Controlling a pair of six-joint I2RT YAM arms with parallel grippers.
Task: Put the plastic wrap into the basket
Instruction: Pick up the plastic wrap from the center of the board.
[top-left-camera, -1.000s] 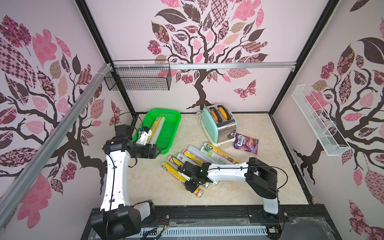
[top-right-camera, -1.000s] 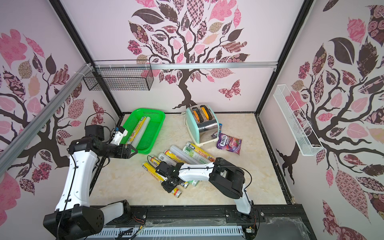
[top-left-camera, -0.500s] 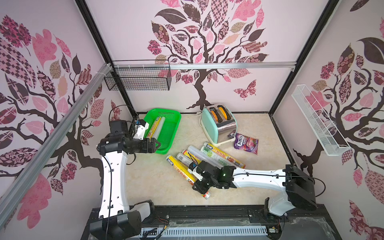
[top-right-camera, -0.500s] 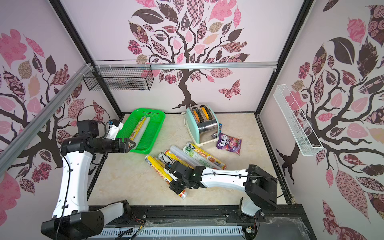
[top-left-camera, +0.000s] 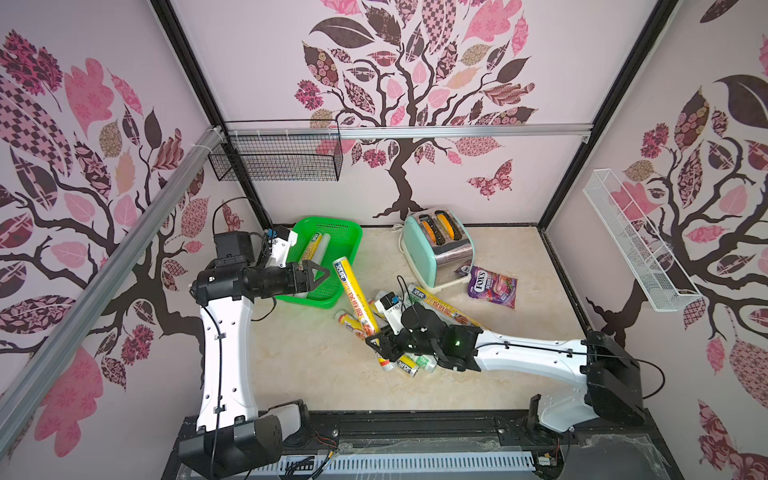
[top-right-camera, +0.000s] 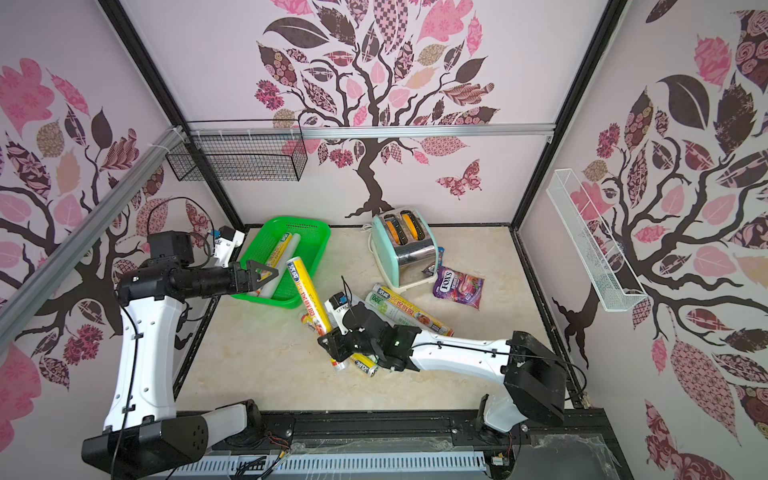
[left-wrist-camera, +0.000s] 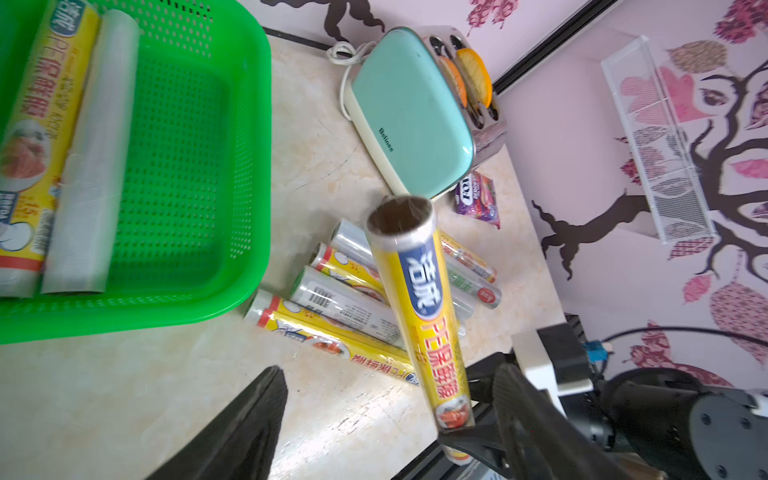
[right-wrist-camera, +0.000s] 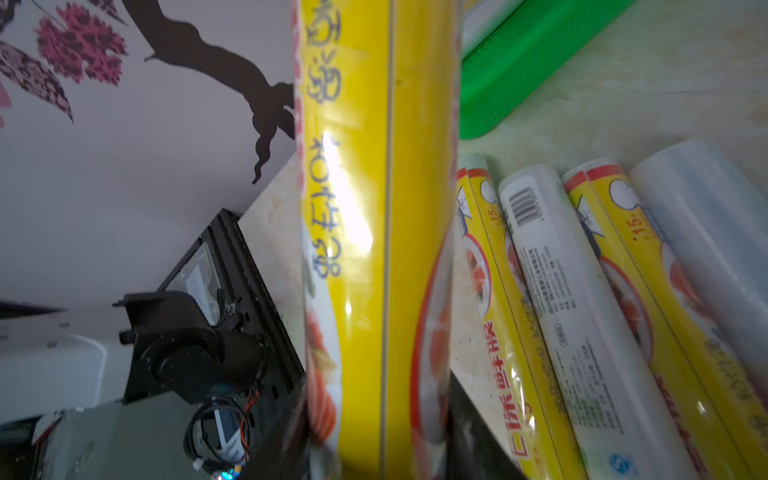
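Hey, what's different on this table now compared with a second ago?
The right gripper, shut on a yellow roll, has lifted it off the pile. The roll now tilts up toward the green basket. The right arm has raised and turned its gripper. The left gripper, open, shifted only slightly by the basket's near edge. The two rolls inside the basket, the toaster and the candy bag stayed put.
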